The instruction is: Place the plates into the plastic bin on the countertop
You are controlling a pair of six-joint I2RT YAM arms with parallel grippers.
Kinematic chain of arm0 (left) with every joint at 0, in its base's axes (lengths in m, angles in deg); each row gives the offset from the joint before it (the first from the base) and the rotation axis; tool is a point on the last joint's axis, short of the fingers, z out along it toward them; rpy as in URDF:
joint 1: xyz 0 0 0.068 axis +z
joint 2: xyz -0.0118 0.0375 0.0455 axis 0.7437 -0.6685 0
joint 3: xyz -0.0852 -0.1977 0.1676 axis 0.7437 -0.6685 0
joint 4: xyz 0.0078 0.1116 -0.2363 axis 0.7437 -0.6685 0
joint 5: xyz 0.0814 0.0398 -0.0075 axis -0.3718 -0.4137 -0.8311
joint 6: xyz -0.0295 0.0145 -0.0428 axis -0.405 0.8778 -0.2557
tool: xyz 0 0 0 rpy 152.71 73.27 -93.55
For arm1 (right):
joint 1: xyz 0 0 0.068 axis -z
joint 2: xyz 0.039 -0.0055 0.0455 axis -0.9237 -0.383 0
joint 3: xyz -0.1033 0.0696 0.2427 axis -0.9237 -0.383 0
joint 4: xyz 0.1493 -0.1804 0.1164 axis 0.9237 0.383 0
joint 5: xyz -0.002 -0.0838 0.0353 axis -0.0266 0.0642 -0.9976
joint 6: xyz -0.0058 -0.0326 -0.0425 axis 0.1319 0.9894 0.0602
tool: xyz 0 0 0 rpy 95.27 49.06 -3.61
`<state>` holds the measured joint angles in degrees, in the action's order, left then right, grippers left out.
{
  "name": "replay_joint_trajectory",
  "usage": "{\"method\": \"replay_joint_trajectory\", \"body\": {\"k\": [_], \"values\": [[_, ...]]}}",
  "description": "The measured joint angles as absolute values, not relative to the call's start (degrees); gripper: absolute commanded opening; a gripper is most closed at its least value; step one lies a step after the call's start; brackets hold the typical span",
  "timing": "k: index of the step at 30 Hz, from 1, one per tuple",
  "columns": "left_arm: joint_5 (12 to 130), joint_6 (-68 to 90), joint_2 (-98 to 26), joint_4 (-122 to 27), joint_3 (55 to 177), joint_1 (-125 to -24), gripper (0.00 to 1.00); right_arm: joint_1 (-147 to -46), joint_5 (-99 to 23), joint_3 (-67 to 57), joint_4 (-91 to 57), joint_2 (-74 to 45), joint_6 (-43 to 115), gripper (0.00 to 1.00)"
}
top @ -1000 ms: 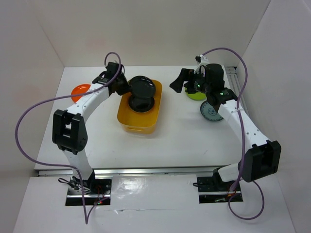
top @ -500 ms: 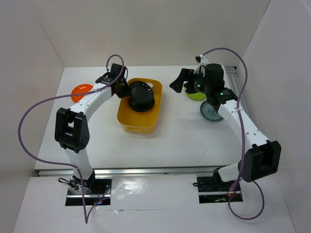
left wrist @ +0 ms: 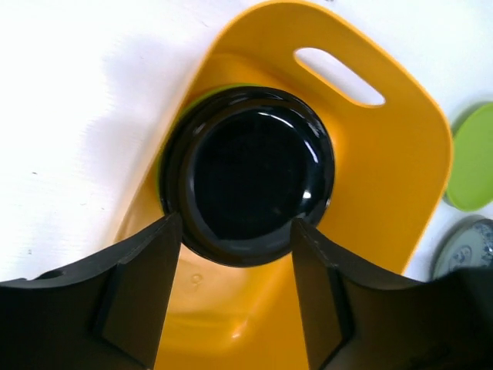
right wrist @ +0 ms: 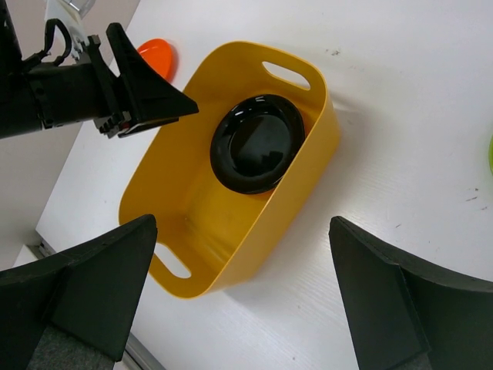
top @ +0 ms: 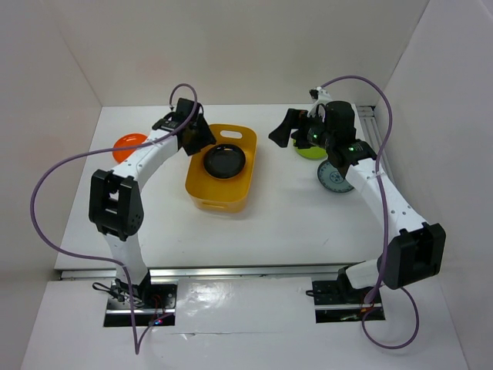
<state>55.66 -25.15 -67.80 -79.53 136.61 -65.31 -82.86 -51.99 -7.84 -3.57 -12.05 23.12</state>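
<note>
Item: yellow bin [top: 219, 194], mid-surface toward the far edge. The black plate [top: 224, 160] lay flat inside, at its far end.
Step, as judged: drop-off complete. The next move called for a reach to the orange plate [top: 127, 144] at the far left edge.
The left jaws were spread and empty, over the bin's left rim.
The right jaws were spread wide and empty, above the green plate [top: 310, 152] near the far right corner.

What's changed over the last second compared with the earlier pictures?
The left gripper lowered the black plate into the plastic bin, let it go and drew back slightly, fingers open. The right gripper, orange plate, lime green plate and patterned plate stayed put.
</note>
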Motion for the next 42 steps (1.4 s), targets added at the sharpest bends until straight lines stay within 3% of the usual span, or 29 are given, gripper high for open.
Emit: {"method": "replay_joint_trajectory", "body": {"k": [1, 2, 8, 12, 19, 26, 37, 42], "values": [[55.97, -25.07, -67.8, -79.55, 136.79, -65.35, 0.76, -82.86, -51.99, -7.84, -3.57, -12.05, 23.14, 1.0], [56.49, -25.0, -67.76, -79.55, 137.03, -65.44, 1.0, -82.86, -51.99, -7.84, -3.57, -12.05, 23.14, 1.0], [56.73, -25.11, -62.38, -80.25, 137.29, -65.72, 1.0, -82.9, -52.71, -7.84, -3.9, -12.05, 22.79, 1.0], [62.0, -26.92, -52.59, -76.76, 133.25, -57.5, 1.0, -83.07, -53.56, -7.84, -4.6, -12.11, 22.7, 1.0], [69.02, -37.11, -44.24, -65.11, 107.83, -29.83, 1.0, -83.71, -54.52, -7.84, -4.97, -12.15, 22.72, 1.0], [70.7, -45.37, -47.12, -57.41, 89.82, -20.46, 1.0, -84.58, -58.13, -7.84, -5.91, -12.15, 22.74, 1.0], [75.97, -52.23, -63.67, -32.52, 93.71, -18.8, 0.99, -87.23, -61.95, -7.99, -6.31, -12.18, 24.3, 1.0], [76.17, -52.34, -69.81, -29.72, 99.61, -20.15, 0.86, -87.49, -61.47, -8.01, -5.3, -12.57, 25.65, 1.0]]}}
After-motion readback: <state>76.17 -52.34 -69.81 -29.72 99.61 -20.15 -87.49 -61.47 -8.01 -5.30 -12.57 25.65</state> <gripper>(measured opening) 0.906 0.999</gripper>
